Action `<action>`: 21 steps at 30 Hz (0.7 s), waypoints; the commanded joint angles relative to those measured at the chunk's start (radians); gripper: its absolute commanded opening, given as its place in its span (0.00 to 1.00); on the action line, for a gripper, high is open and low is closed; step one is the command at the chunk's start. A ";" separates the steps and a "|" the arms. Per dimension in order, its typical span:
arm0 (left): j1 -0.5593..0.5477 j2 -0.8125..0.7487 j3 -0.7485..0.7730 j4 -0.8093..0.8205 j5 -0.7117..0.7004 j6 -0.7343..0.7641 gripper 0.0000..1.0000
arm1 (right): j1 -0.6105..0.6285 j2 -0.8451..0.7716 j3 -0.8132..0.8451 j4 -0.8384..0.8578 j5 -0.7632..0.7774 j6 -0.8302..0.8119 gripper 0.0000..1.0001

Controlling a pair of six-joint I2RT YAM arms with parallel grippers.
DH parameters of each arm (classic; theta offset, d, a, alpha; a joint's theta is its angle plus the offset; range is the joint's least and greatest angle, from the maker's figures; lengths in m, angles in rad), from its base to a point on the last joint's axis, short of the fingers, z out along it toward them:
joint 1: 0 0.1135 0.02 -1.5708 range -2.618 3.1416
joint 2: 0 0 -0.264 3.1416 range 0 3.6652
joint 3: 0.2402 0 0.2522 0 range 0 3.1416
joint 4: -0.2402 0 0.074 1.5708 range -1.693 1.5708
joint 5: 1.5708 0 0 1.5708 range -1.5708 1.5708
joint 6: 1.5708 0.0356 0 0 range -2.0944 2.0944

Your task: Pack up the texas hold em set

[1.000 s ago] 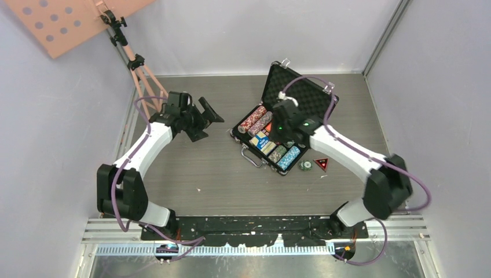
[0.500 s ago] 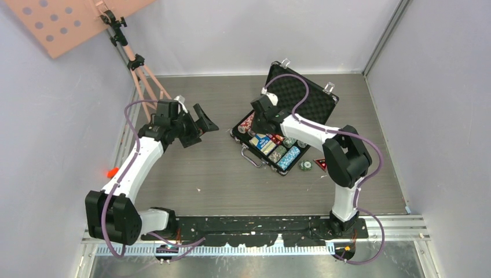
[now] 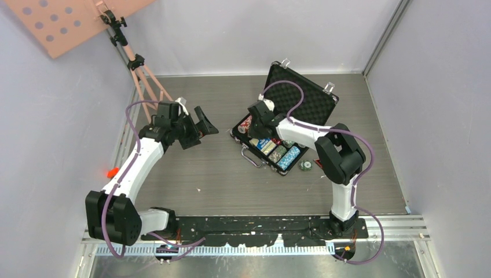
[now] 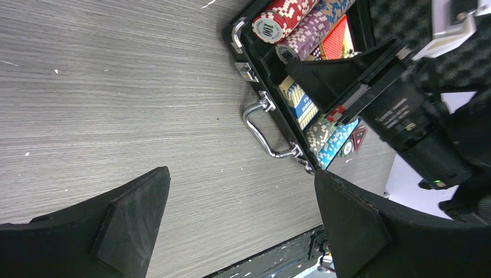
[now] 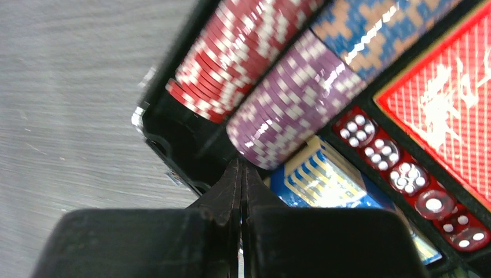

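Note:
The black briefcase (image 3: 310, 98) lies open right of centre, foam lid up. Its tray holds rows of poker chips: red (image 5: 231, 52), purple (image 5: 289, 110) and blue-orange (image 5: 376, 23). Beside them sit a red card deck (image 5: 446, 110), a blue deck (image 5: 324, 179) and a line of red dice (image 5: 405, 176). My right gripper (image 5: 240, 165) is shut on nothing, its tips at the near end of the purple row, at the tray's left end (image 3: 252, 123). My left gripper (image 4: 240, 176) is wide open over bare table, left of the case (image 3: 202, 124). A few loose chips (image 3: 306, 166) lie outside the case.
The case's chrome handle (image 4: 263, 130) sticks out toward the left arm. A red triangle marker (image 4: 359, 137) lies by the loose chips. The pink tripod (image 3: 142, 69) and a peach perforated board (image 3: 58, 20) stand at the back left. Walls close in on both sides.
My right gripper has shut and swung from over the tray's middle to its left end, with the elbow folding in. The left arm shifted slightly left and stays open.

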 commanded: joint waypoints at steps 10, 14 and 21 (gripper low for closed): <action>0.006 -0.019 -0.016 0.024 0.012 0.018 1.00 | 0.005 -0.122 -0.115 -0.023 0.030 0.021 0.00; 0.006 -0.006 -0.009 0.019 0.014 0.023 1.00 | 0.005 -0.130 -0.079 -0.046 0.021 0.000 0.00; 0.003 -0.010 -0.017 0.035 -0.001 0.035 1.00 | 0.005 -0.277 -0.061 -0.143 0.065 -0.053 0.13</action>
